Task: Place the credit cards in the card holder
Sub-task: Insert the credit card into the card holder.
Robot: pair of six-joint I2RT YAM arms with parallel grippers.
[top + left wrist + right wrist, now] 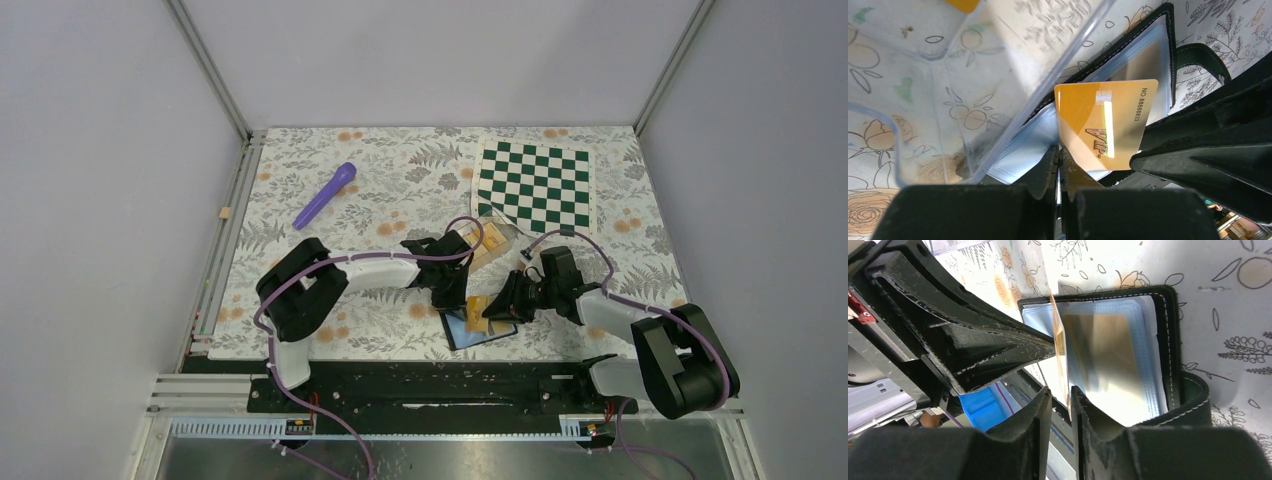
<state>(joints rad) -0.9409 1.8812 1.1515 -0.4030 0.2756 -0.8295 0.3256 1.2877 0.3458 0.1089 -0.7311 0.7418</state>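
- From above, your card holder (482,335) lay open on the counter (400,180) near the arm bases. The left end effector (452,293) and right end effector (499,305) met over it.
- At your left wrist, the left end effector (1058,152) was closed, its tips at a corner of the orange credit card (1103,120).
- At your right wrist, the right end effector (1060,396) stood slightly parted. The credit card (1059,340) sat edge-on between its fingers, above the holder's lining.

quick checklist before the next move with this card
1. card holder open, lining up: ok
2. credit card fully in a pocket: not ok, most of it shows
3. left gripper jaws shut at the card's corner, gripping it: cannot tell
4. right gripper jaws slightly apart around the card's edge: ok
5. more cards in the clear box: ok
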